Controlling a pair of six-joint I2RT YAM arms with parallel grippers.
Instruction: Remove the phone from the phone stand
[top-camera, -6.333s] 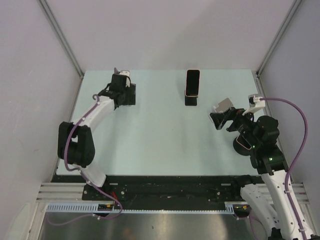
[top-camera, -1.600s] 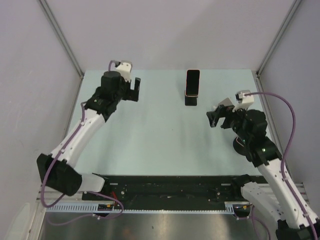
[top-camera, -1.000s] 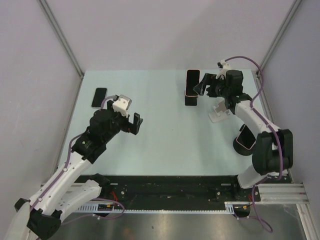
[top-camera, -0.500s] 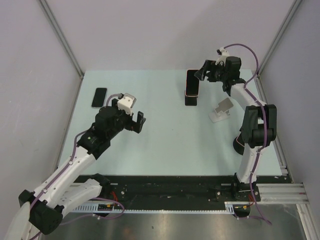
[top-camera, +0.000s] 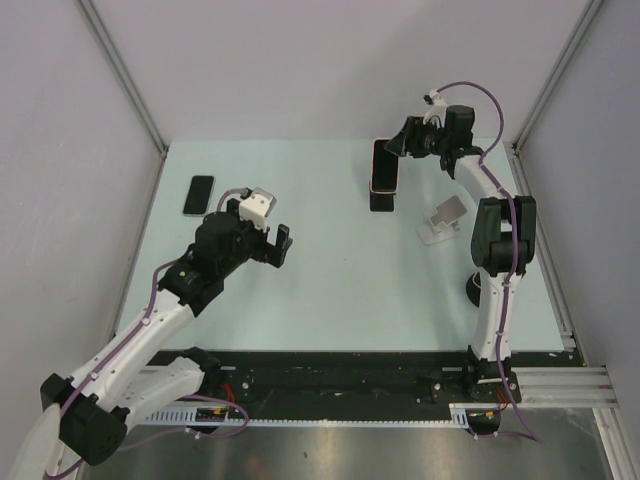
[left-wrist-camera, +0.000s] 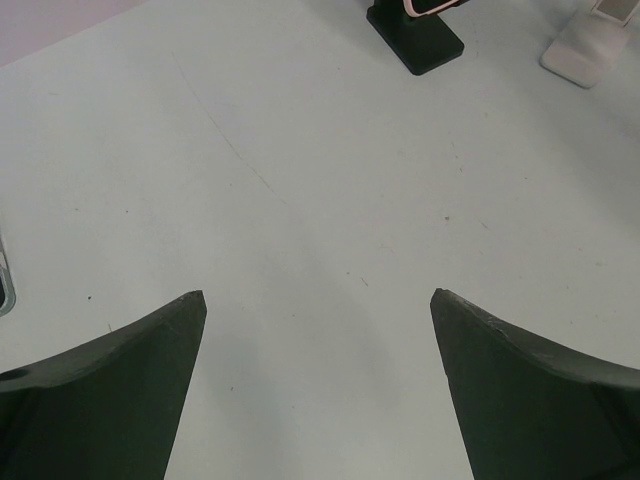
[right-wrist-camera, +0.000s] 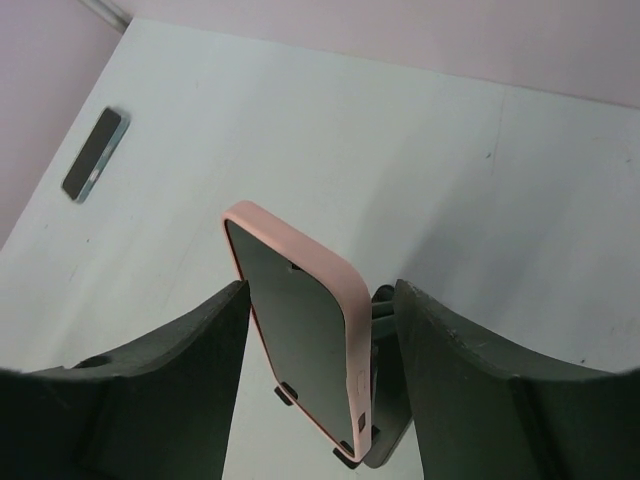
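The phone (top-camera: 385, 166) in a pink case stands tilted back on the black phone stand (top-camera: 381, 203) at the table's far middle. My right gripper (top-camera: 397, 148) is closing at the phone's top right. In the right wrist view the phone (right-wrist-camera: 300, 335) stands between the two fingers of that gripper (right-wrist-camera: 320, 290), with the stand (right-wrist-camera: 385, 440) behind it; I cannot tell if a pad touches the case. My left gripper (top-camera: 281, 246) is open and empty over the table's left middle. In the left wrist view the gripper (left-wrist-camera: 318, 296) hangs over bare table, the stand's base (left-wrist-camera: 418, 42) far ahead.
A second dark phone (top-camera: 198, 194) lies flat at the far left, also in the right wrist view (right-wrist-camera: 93, 155). A white stand (top-camera: 441, 222) sits right of the black one, also in the left wrist view (left-wrist-camera: 592, 42). A dark round object (top-camera: 479, 291) sits behind the right arm.
My right gripper has moved a little further left and onto the phone's top, its fingers now either side of it. My left arm has moved up and away from the far left.
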